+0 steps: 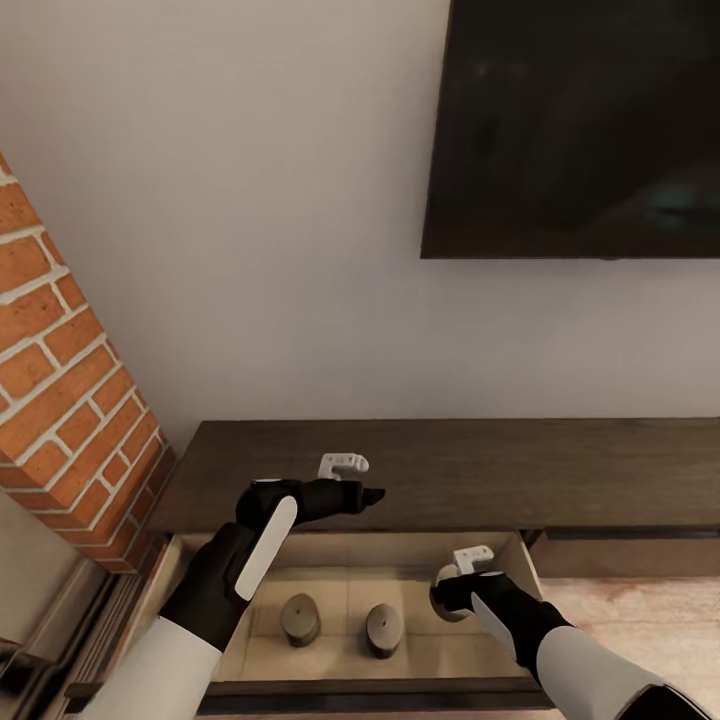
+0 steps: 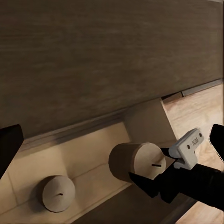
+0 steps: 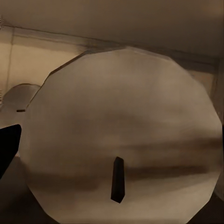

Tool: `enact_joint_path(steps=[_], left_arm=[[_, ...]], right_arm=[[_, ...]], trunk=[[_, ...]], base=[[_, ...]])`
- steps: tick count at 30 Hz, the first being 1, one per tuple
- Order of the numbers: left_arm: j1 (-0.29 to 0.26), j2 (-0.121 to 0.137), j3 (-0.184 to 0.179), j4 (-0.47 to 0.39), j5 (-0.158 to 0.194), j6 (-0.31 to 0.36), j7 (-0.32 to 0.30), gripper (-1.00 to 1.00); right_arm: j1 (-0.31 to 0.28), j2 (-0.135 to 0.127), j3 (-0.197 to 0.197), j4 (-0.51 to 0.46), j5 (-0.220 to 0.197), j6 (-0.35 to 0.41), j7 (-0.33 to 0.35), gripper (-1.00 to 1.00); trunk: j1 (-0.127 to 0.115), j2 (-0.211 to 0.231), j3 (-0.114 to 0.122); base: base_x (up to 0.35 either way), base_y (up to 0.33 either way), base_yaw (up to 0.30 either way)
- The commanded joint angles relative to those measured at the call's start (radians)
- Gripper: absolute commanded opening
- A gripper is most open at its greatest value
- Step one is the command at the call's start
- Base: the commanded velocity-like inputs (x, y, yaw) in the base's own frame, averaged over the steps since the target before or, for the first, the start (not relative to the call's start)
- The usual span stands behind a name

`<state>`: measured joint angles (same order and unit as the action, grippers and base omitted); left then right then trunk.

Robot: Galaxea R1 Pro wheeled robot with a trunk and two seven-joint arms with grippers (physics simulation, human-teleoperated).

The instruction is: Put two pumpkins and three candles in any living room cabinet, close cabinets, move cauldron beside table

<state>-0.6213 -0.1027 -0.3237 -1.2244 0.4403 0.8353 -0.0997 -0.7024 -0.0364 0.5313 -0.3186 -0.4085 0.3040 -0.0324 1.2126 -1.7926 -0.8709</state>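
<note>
Two candles (image 1: 300,618) already sit in the open drawer (image 1: 505,548); right gripper (image 1: 447,592) pinches the third candle (image 2: 135,161) near the right edge. Left gripper (image 1: 375,494) jaws spread, empty. Next: release it.

White forearms (image 1: 160,665), black wrists

Open drawer (image 1: 200,640) sticks out from cabinet (image 1: 450,470), at its left end. Two candles (image 1: 300,619) (image 1: 381,629) stand side by side in it; third candle (image 2: 135,161) to their right, in the right gripper (image 1: 447,590). Left gripper (image 1: 368,494) over cabinet top. Brick fireplace (image 1: 60,400) left of the cabinet, TV (image 1: 580,130) on the wall above.
</note>
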Motion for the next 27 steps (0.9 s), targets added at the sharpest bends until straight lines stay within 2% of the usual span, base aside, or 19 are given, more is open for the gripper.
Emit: enact_joint_path(steps=[1, 11, 16, 27], left_arm=[[0.006, 0.000, 0.001, -0.002, 0.000, -0.006, 0.000, 1.00], [0.022, 0.001, 0.002, 0.006, 0.000, -0.062, 0.000, 1.00], [0.023, 0.001, 0.002, 0.006, 0.000, -0.086, 0.000, 1.00], [0.023, 0.001, 0.000, -0.001, 0.001, -0.089, 0.000, 1.00]], right_arm=[[0.000, -0.001, 0.000, 0.006, -0.002, 0.004, -0.006, -1.00], [0.000, -0.007, 0.001, 0.005, -0.003, 0.007, 0.001, -1.00], [0.000, -0.003, 0.001, 0.021, -0.004, 0.007, -0.025, -1.00], [0.000, -0.002, 0.002, 0.024, -0.004, 0.008, -0.088, -1.00]], trunk=[[0.000, 0.000, 0.000], [0.000, 0.000, 0.000], [0.000, 0.000, 0.000], [0.000, 0.000, 0.000]], base=[[0.000, 0.000, 0.000], [0.000, 0.000, 0.000], [0.000, 0.000, 0.000], [0.000, 0.000, 0.000]])
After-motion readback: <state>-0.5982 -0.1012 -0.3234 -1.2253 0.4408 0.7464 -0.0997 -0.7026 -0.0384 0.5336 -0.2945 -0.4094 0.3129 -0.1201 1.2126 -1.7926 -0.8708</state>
